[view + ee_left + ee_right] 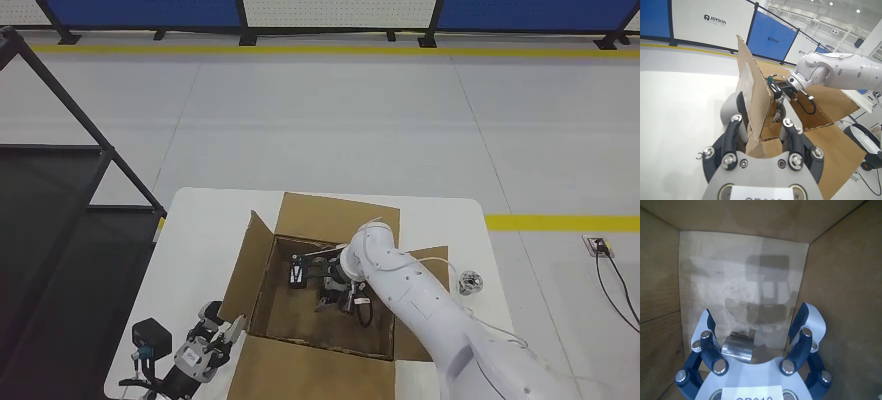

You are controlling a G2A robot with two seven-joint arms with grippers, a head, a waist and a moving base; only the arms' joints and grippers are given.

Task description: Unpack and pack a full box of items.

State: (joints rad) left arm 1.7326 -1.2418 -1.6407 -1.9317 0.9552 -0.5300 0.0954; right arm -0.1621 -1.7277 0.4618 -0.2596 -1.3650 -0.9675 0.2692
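The brown cardboard box (pixel 335 215) stands open, flaps spread. Its side flap (pixel 751 85) rises upright between the left gripper's (pixel 762 111) parted fingers. Inside, a shiny metal cylinder (pixel 738 348) lies between the right gripper's (pixel 756 308) spread fingers, near their bases.

Cylinder (pixel 738 349) perhaps on box (pixel 840 285) floor

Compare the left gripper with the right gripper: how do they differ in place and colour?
The left gripper is outside the cardboard box, astride its upright flap; the right gripper is down inside the box, by a metal cylinder. The left gripper's links are black; the right gripper's are dark blue. Both are open.
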